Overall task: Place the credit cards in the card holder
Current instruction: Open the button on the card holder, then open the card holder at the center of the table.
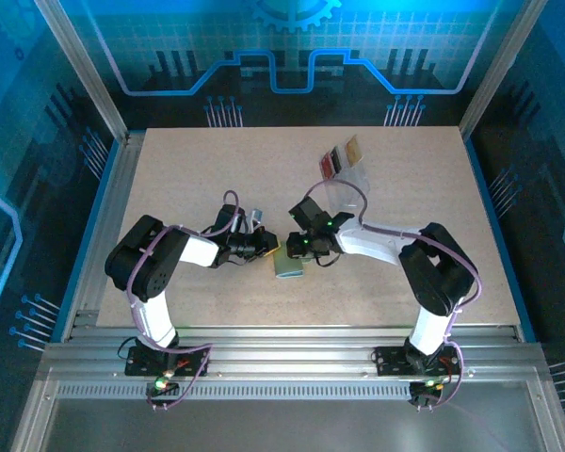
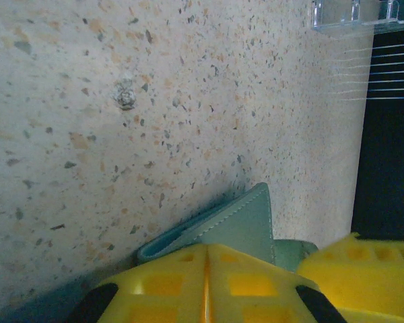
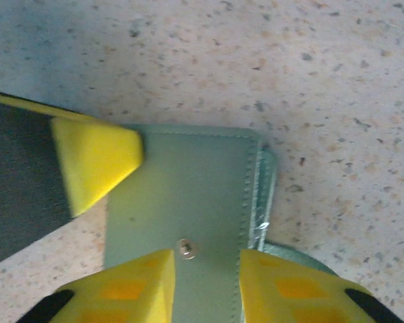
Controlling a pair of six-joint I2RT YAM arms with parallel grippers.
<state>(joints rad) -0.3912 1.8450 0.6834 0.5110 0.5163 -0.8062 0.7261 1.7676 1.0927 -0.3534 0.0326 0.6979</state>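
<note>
Holder (image 3: 182,195) flat on counter (image 1: 217,179), right under parted, empty right fingers (image 3: 131,289). Closed left fingers (image 2: 168,282) touch its edge. Cards (image 1: 342,156) well beyond right fingers; right arm nearer.

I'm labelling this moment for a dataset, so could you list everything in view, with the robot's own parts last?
credit cards: three, one red, one dark, one tan, in a row at the far middle of the table
clear plastic stand: one, transparent, right by the cards on their near side
card holder: one, grey-green, lying on the table between the two grippers
table: one, speckled beige
left arm, right arm: black and white, bases at the near edge
left gripper: yellow fingers, shut, tip at the card holder's edge
right gripper: yellow fingers, open, over the card holder
</note>
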